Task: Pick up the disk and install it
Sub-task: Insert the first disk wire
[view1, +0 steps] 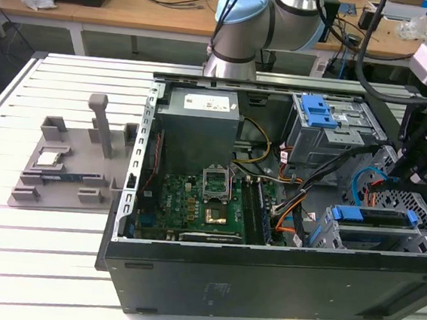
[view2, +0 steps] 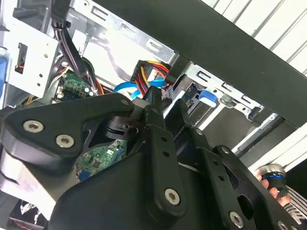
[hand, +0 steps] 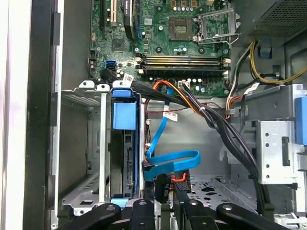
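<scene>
Pincer: my gripper (hand: 170,200) hangs low inside the open computer case (view1: 263,274), over the front drive bays.
Pincer state: I cannot tell how it stands, nor whether it holds anything.
Nearest thing: a looped blue data cable (hand: 172,160) lies just beside my tip. A black plug sits close under it.
Task's thing: the disk (hand: 127,158) stands edge-on in its blue caddy, inside a slot of the lower drive cage (hand: 81,143). In the first wrist view I seem to be just beside it, not on it.
Step in hand: by my judgement, the work is at the slot itself. The disk already sits between the cage rails, though I cannot tell whether it is fully home.
What a move here calls for: I judge it needs straight travel along the rails, square to the caddy, and no drag on the cabling.
Edges: the cage walls flank the disk closely.
Cables: a black cable bundle (hand: 211,120) crosses just past the cage.
Open room: bare case floor lies between the two cages. The motherboard (hand: 158,43) is well apart.
Beyond: the grey power-supply box (view1: 199,128) stands far from my working spot.
</scene>
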